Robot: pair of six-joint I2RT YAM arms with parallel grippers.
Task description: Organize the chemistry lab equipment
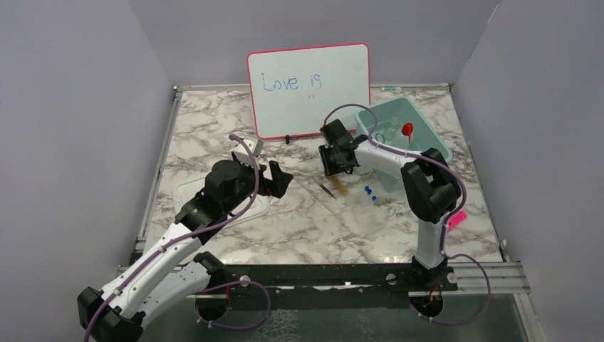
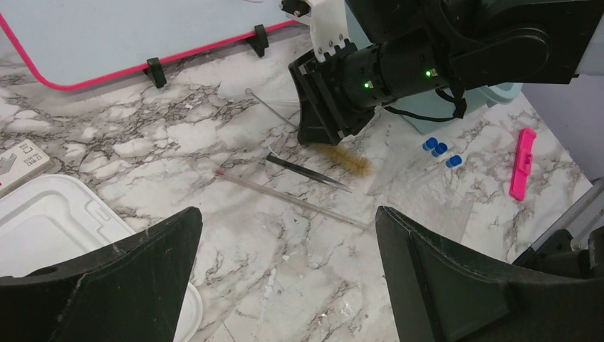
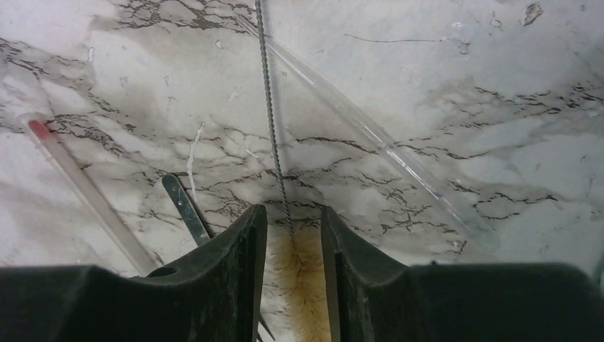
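Marbled tabletop point(image 1: 299, 221), grey walls on three sides, whiteboard point(image 1: 308, 89) propped at the back. A teal bin point(image 1: 434, 139) sits at the right rear with the red funnel point(image 1: 407, 130) already in it.

Right claw point(image 3: 293, 217): down at the tabletop, straddling the wire brush point(image 2: 349, 158). Its jaws stand only a narrow gap apart. The brown bristles lie between them, with a sliver of marble showing alongside, so I log it as not yet clamped and holding nothing.

Key relation: the brush's long axis runs straight along the gap. The twisted wire handle leads directly away from the claw, up the right wrist view. The jaws therefore close across the brush, not along it. No wrist turn looks needed, in my judgement.

Left claw point(image 2: 285, 221): spread wide, empty, hovering above the tabletop left of centre, well apart from the brush. The right arm is plainly the nearer one.

Tweezers point(image 2: 308, 172) lie just beside the bristles, and a thin red-tipped stick point(image 2: 292, 199) is near them. Risk: a closing jaw could nudge the tweezers.
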